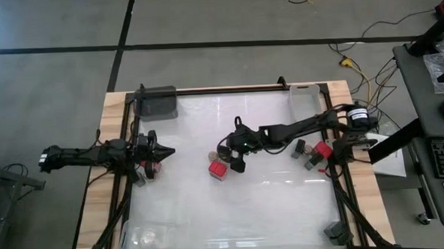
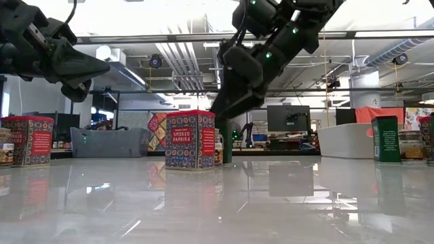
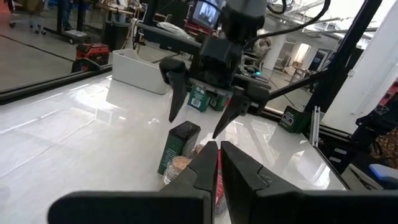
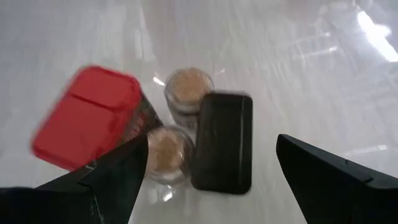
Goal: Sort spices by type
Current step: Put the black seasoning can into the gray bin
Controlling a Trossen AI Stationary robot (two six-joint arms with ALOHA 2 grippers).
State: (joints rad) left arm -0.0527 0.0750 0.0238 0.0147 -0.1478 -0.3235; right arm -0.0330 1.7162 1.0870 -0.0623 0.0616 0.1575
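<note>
In the right wrist view a cluster stands on the white table: a red-topped tin, two round tan-topped jars and a black-topped tin. My right gripper hangs open above them, pointing down, with its fingers well apart on either side of the black tin and touching nothing. The high view shows this cluster at mid-table under the right gripper. My left gripper is shut and waits off the table at the left side. More tins stand under the left arm and at the right.
A grey bin sits at the far left corner, a clear bin at the far right, and another clear bin at the near left. In the low view a red tin stands left and a green tin right.
</note>
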